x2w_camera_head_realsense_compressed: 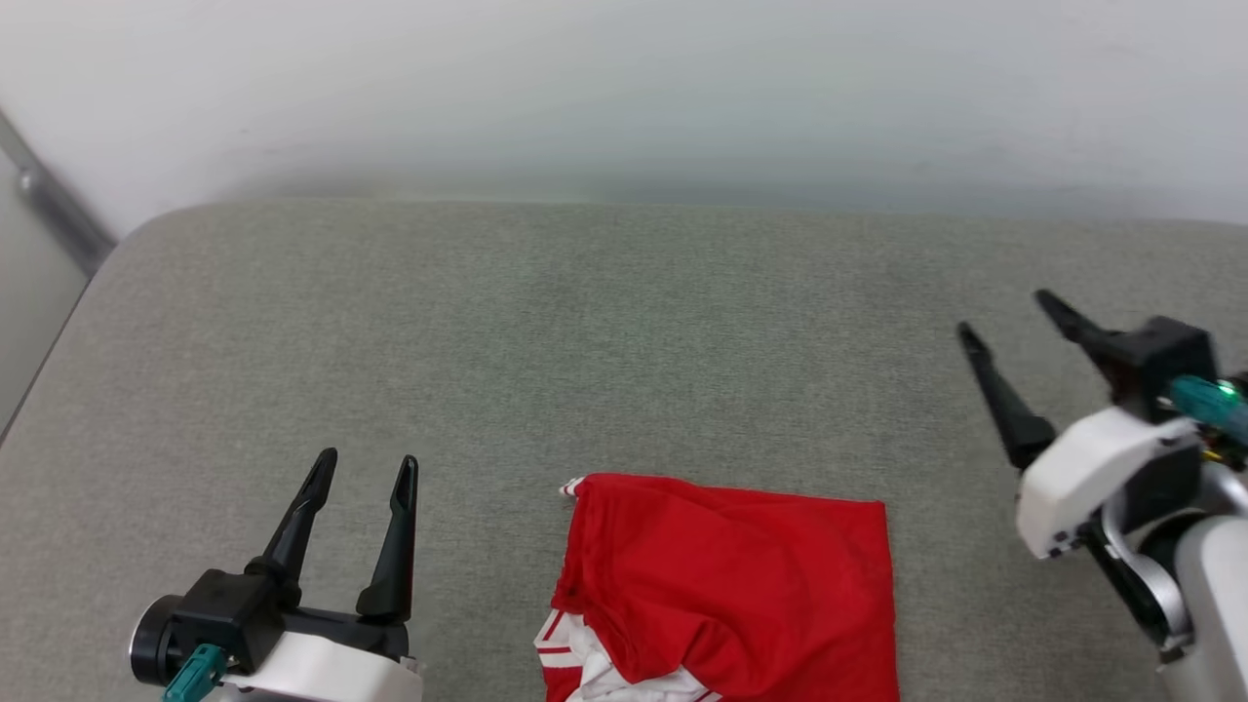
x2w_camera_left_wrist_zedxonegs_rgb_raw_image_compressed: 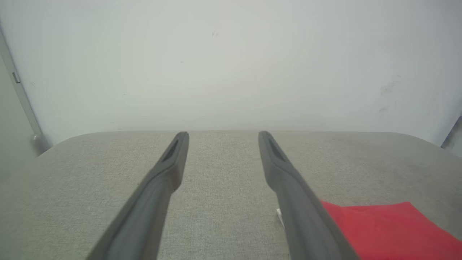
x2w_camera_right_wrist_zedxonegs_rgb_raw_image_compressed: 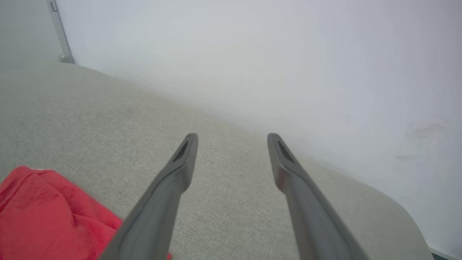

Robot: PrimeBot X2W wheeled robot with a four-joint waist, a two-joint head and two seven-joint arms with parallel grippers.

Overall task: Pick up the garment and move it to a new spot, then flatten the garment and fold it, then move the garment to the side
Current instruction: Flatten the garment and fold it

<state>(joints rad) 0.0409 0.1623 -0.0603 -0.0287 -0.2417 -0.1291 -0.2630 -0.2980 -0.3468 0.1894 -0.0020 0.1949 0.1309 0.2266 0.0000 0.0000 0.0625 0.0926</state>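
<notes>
Garment (x2w_camera_head_realsense_compressed: 741,585): a red jersey-fabric top with white, red-striped trim showing at its near-left corner. It is folded to a rough rectangle with a rumpled left edge. It lies between the two pincers, touched by neither.

Left pincer (x2w_camera_head_realsense_compressed: 369,458): two long black tapered fingers on a black-and-white housing with a teal fitting. The fingers stand apart with nothing between them. The garment is to its right, a little apart. In its wrist view a red corner sits low down, just beyond its right finger.

Right pincer (x2w_camera_head_realsense_compressed: 1004,312): same build, with the fingers spread wide and leaning leftward, and nothing between them. The garment lies to its left and nearer the robot than its tips. In its wrist view the red cloth sits low and outside the left finger.

Support: a pale grey woven-fabric cushion (x2w_camera_head_realsense_compressed: 585,322) with rounded corners lies beneath both pincers and the garment. Neither pincer touches it.

Backdrop: a plain white wall (x2w_camera_head_realsense_compressed: 624,88) stands beyond both sets of fingertips. A grey metal strip (x2w_camera_head_realsense_compressed: 54,205) slants down it, well to the left of the left pincer.
</notes>
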